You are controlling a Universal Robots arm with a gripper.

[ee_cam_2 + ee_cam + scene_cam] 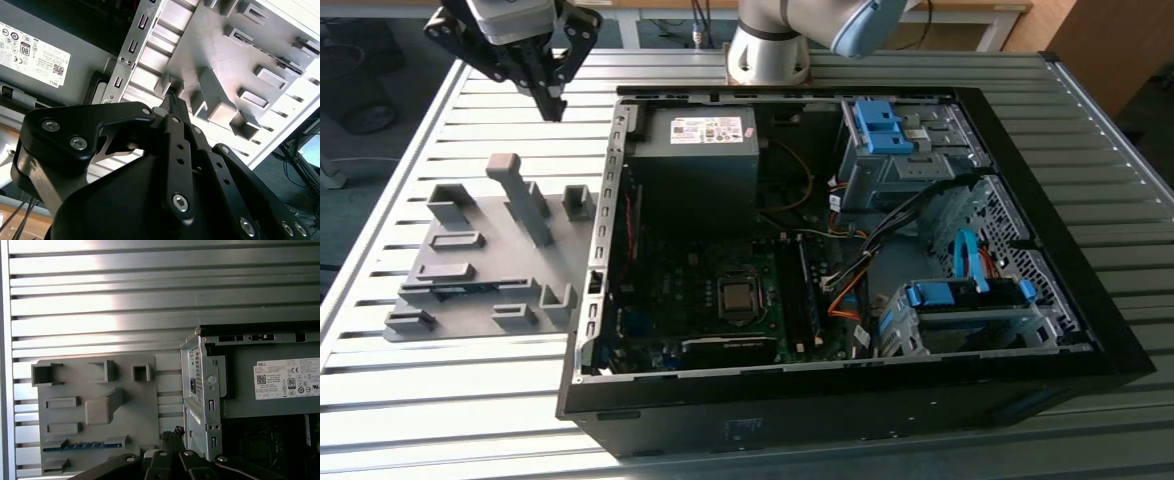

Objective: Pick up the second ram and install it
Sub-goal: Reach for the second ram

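The second ram (pixel 80 445) stands on edge in a long slot of the grey fixture tray (pixel 145 410), showing as a thin dark strip with blue along it. The exterior view has the ram (pixel 447 289) near the tray's front left. My gripper (pixel 551 106) hangs above the table behind the tray (pixel 480 250), beside the computer case's rear corner. Its fingers are shut together with nothing between them, as seen in both wrist views (pixel 172 99) (pixel 172 436). The gripper is well apart from the ram (pixel 270 51).
An open black computer case (pixel 854 400) lies on the slatted metal table (pixel 400 400), with a power supply (pixel 700 135), the motherboard (pixel 720 300), cables and blue drive bays (pixel 961 300) inside. A tall upright block rises from the tray. The arm's base (pixel 767 55) stands behind the case.
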